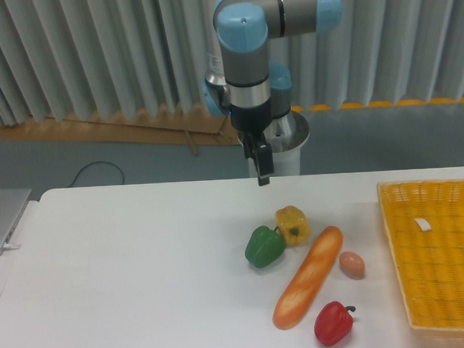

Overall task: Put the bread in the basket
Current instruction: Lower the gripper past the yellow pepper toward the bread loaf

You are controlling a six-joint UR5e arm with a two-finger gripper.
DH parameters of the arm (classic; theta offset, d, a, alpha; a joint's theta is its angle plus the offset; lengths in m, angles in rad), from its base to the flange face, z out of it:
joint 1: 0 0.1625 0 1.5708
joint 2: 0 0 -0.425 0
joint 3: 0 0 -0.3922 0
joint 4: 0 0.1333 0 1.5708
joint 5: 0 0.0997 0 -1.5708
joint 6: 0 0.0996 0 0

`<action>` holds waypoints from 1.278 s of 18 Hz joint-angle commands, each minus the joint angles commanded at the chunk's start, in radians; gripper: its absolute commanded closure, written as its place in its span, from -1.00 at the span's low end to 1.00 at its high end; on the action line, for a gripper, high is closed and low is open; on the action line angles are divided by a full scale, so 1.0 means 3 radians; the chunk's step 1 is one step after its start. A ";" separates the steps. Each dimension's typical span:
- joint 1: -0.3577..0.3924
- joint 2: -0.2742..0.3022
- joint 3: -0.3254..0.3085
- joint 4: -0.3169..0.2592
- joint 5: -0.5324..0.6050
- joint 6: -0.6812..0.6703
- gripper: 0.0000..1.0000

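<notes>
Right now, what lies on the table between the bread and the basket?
In the camera view, a small orange-pink egg lies between the bread and the basket, close beside the bread. The red pepper lies there too, by the bread's near end. The rest of that stretch is bare white table.

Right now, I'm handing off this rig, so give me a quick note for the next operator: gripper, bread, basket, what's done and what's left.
Gripper: hanging above the far side of the table, holding nothing; seen edge-on, so open or shut cannot be told.
Bread: lying diagonally on the table, with the green pepper and yellow pepper at its upper-left, the egg-like ball on its right, and the red pepper by its near end.
Basket: at the table's right edge, only a small white tag inside.
Done: nothing yet.
Left: grasp the bread, carry it right, set it in the basket.
</notes>
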 joint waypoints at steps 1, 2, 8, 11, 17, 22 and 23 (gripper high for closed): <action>0.0005 -0.0010 0.0005 0.0005 -0.0005 -0.0015 -1.00; 0.0010 -0.0051 0.0010 0.0010 -0.0005 -0.0016 -1.00; 0.0123 -0.0245 0.0158 0.0041 -0.0015 -0.0102 -1.00; 0.0128 -0.0337 0.0138 0.0306 -0.0015 -0.0092 -1.00; 0.0169 -0.0516 0.0077 0.0501 -0.0010 -0.0067 -1.00; 0.0174 -0.0644 0.0077 0.0542 -0.0005 -0.0067 -1.00; 0.0184 -0.0655 0.0077 0.0547 -0.0005 -0.0067 -1.00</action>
